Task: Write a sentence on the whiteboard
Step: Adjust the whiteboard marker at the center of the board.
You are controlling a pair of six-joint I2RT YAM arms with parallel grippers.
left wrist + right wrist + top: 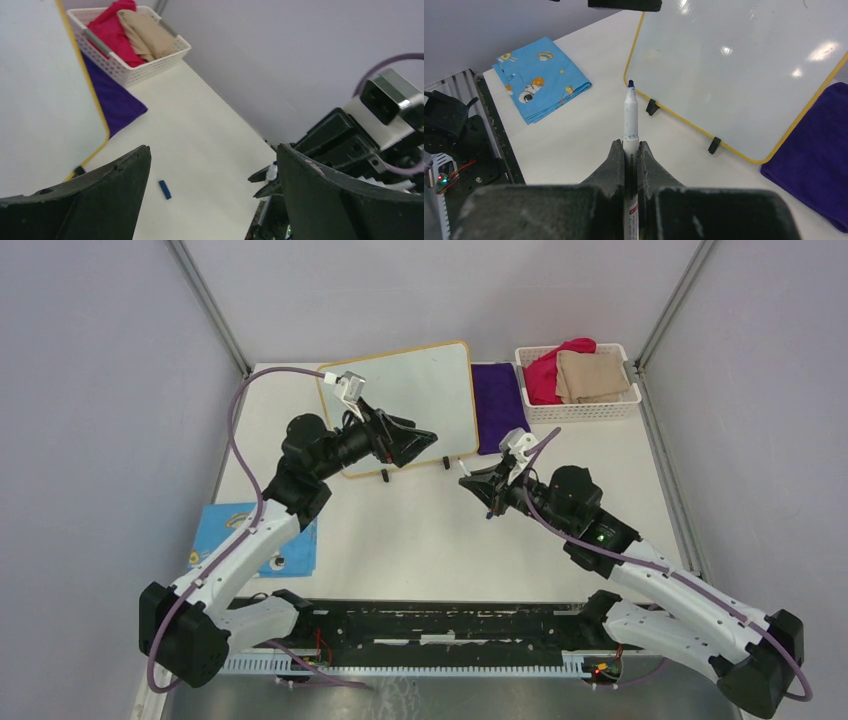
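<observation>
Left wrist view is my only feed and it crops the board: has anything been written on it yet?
Observer: No. In the top view the whole whiteboard is blank.
Operator: Is the marker ready?
Observer: The right claw is shut on the marker, uncapped, tip pointing at the board's footed edge but not over it.
Operator: Where is my own claw over the board?
Observer: The left claw hangs open above the board's near part, just right of the middle.

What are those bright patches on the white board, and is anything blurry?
Right wrist view: the patches are lamp glare on the whiteboard; the marker is sharp. Left wrist view: the fingers of the left gripper look dark and soft. Top view: even light, faint shadows.
</observation>
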